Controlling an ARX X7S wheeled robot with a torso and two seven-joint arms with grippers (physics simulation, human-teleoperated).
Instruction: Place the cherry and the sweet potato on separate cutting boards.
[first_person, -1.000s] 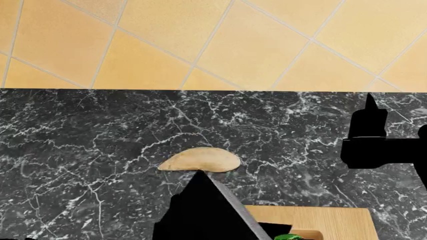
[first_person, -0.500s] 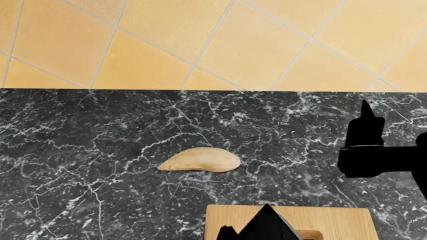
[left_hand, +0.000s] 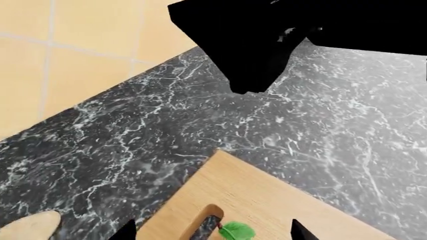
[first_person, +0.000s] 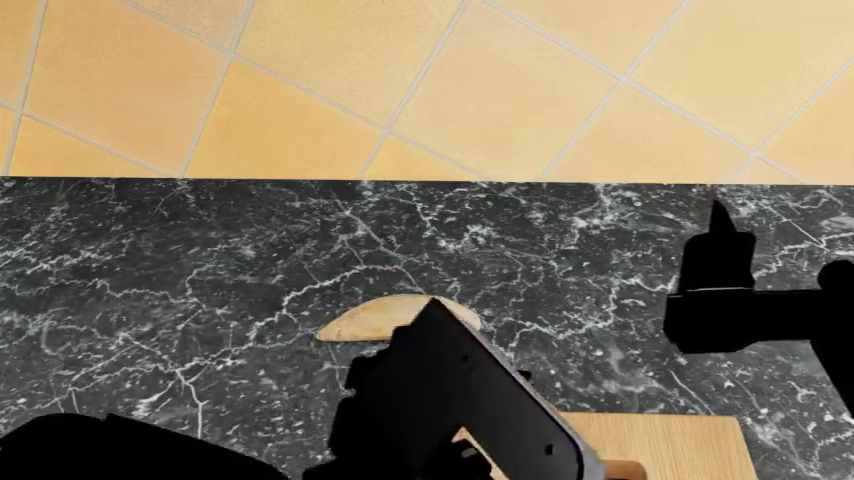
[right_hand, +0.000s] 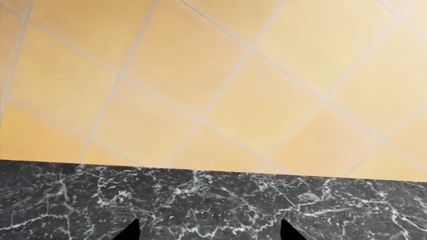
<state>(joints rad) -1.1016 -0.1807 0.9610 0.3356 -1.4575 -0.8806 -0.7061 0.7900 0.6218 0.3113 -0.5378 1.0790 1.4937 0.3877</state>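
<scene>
- Nearest in the head view, at 6 o'clock, the black left gripper (first_person: 461, 455) hangs over the light-wood rectangular cutting board (first_person: 667, 440) with the slot handle; the arm hides most of that board.
- The left wrist view shows its jaws standing wide apart with nothing between them; only the two dark tips show at that picture's lower edge.
- Between those tips, on the board just beside the slot, lies a small bright-green leaf with a speck of dark red beside it (left_hand: 233, 231). I judge this to be the stem end of the tiny dark-red cherry, so the cherry appears to be set down on this board already, though the fruit itself is almost wholly cut off.
- Further off, near the middle of the black white-veined marble table (first_person: 160, 270), the pale tan elongated sweet potato (first_person: 358, 320) lies on bare stone, partly behind the left arm and well clear of any board. Its rounded end also shows in the left wrist view.
- At 3 o'clock the black right gripper (first_person: 721, 255) hovers above the table, apart from everything. The right wrist view shows its tips spread with nothing held.
- Only one cutting board is in view; the second lies out of sight.
- Judgement: about half done. The sweet potato must yet be picked up and carried to the other board.
- Beyond the table's far edge, at 12 o'clock, lies orange tiling (first_person: 441, 80).
</scene>
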